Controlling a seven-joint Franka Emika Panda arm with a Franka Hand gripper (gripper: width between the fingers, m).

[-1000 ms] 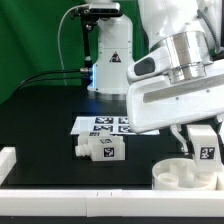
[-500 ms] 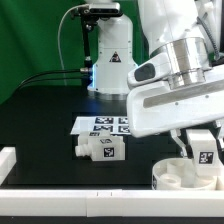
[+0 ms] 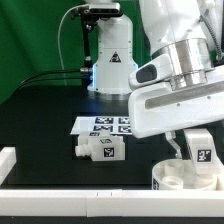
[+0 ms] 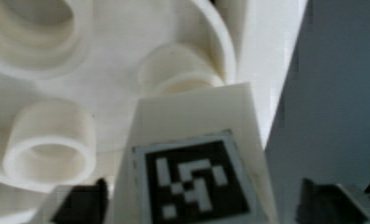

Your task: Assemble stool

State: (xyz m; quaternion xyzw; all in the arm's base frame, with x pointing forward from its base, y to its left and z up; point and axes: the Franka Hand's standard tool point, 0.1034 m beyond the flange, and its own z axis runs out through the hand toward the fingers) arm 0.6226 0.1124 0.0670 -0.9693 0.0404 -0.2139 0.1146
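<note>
Lower than a moment before, our tool (image 4: 203,205) was letting go of a leg (image 3: 204,154) standing in the seat (image 3: 172,181), at the exterior view's near right; next, we judged, it needed to open and back off the leg.

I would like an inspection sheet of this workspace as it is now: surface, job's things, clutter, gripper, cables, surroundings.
Surface: black table; the marker board lies flat on it.
Job's things: seat at the exterior view's right, sockets up; released leg standing in a socket; loose leg lying in front of the marker board.
Clutter: nothing seen.
Gripper: gripper opening off the released leg, one finger at each side.
Cables: black cables run along the back toward the arm's base.
Surroundings: white border rails; green backdrop.
</note>
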